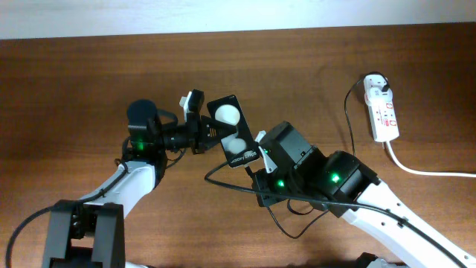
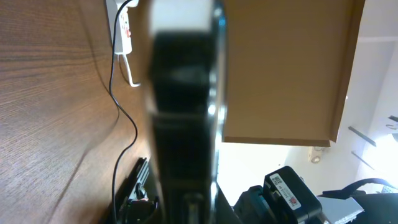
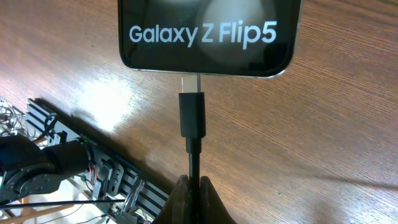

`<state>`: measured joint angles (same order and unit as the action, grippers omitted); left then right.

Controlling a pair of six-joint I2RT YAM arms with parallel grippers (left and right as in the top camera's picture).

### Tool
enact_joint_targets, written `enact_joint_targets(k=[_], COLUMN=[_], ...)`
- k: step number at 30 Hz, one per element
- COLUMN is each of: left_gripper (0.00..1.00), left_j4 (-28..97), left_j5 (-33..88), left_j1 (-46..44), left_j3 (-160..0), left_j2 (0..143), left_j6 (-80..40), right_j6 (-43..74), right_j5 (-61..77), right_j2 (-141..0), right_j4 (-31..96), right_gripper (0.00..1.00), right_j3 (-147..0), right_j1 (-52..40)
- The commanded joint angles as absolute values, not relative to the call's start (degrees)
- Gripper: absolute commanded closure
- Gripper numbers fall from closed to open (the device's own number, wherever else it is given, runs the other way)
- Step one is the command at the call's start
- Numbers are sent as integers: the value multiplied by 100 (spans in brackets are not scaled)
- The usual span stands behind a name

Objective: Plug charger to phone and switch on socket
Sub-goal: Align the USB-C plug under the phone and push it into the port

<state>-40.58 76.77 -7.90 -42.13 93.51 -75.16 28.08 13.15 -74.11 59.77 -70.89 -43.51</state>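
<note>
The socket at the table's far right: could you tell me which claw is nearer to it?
Right. The right claw sits mid-table holding the charger at the phone; the left claw is beyond the phone, farther from the socket.

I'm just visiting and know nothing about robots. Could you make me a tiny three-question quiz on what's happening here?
1. True or false: the left hand holds the phone up off the table.
2. What does the right hand grip? A) the charger B) the socket C) nothing
3. Fill in: the charger's metal tip sits at the phone's bottom ____.

Key: 1 true; 2 A; 3 edge.
</note>
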Motion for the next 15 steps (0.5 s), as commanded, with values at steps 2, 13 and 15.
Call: enact_joint_targets(k=[2, 13, 15], left_gripper=[100, 100, 100], left_j4=[-4108, -4112, -4115], left_j5=[7955, 8152, 8256], left_j1=[-773, -773, -773], left_j3=[-4344, -4344, -4342], left_j2=[9323, 9323, 9323], left_j6=[-7655, -7620, -7620], right_j6=[2794, 2792, 2792], right_j5=[1133, 1031, 937], right_j2=[-7334, -7338, -7338], right_j4=[5953, 5645, 5561], right_gripper=[96, 96, 96], right_j3=[-7039, -7039, -7039], right_j1=[-4388, -4388, -4386])
